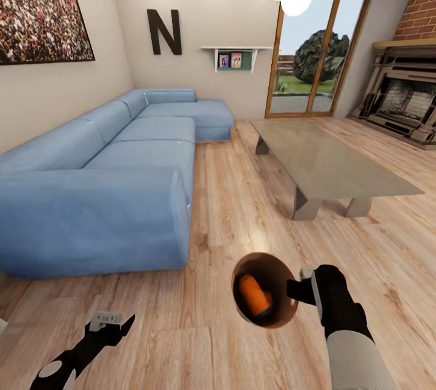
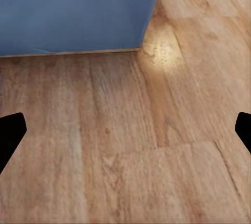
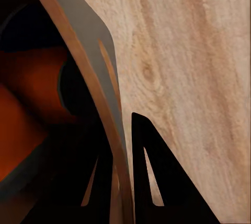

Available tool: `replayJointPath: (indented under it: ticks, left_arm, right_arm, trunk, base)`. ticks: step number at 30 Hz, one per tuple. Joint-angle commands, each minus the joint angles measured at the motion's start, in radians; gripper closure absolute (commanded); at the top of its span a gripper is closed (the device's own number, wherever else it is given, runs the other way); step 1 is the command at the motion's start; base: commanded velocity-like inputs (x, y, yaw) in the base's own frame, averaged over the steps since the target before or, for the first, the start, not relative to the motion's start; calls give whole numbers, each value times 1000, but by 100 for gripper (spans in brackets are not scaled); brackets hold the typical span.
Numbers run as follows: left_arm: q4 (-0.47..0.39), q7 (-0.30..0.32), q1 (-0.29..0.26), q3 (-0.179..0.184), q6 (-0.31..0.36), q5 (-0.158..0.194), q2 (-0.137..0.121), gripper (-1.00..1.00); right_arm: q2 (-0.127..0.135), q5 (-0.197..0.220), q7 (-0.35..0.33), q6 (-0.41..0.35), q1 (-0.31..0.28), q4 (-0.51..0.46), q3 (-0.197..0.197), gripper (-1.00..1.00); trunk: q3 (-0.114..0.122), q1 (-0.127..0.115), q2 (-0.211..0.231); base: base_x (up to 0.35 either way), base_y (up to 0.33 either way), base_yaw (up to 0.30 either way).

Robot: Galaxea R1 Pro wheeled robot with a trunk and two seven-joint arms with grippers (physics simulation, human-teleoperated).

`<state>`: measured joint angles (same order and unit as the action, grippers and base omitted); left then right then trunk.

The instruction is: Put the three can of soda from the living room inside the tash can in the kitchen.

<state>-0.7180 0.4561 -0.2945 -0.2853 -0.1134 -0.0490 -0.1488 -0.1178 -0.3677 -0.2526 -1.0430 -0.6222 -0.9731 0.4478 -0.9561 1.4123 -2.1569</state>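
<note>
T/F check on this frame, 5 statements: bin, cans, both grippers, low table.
1. The right gripper is clamped on the rim of the trash can. True.
2. The trash can stands upright on the floor. False: it is held tilted, its brown inside facing the head camera.
3. An orange can of soda lies inside the trash can. True.
4. The left gripper holds a blue can. False: it is open and empty, above the wood floor near the blue sofa.
5. Soda cans stand on the glass low table. False: nothing is seen on its top.
</note>
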Motion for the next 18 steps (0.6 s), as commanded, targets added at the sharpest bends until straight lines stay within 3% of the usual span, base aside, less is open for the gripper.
replayJointPath:
  ticks: [1, 3, 5, 9, 18]
  left_arm:
    - [5, 0, 0, 0, -3, 1, 0, -100]
    - [7, 0, 0, 0, -5, 1, 0, -100]
    - [11, 1, 0, 0, -7, 1, 0, -100]
    - [12, 1, -1, 0, -7, 1, 0, -100]
    - [13, 0, 0, 1, -8, 0, 0, -100]
  right_arm:
    - [3, 49, -7, -4, -9, 23, 3, 100]
    - [10, 49, -7, -4, -17, 48, 5, 100]
    - [40, 50, -7, -4, -44, 130, 7, 100]
    - [57, 51, -7, -4, -65, 182, 8, 100]
    - [85, 52, -19, -4, -78, 211, 48, 100]
  trunk:
    - [0, 0, 0]
    - [0, 0, 0]
    - [0, 0, 0]
    - [0, 0, 0]
    - [0, 0, 0]
  base:
    - [0, 0, 0]
    - [0, 0, 0]
    - [0, 0, 0]
    - [0, 0, 0]
    - [0, 0, 0]
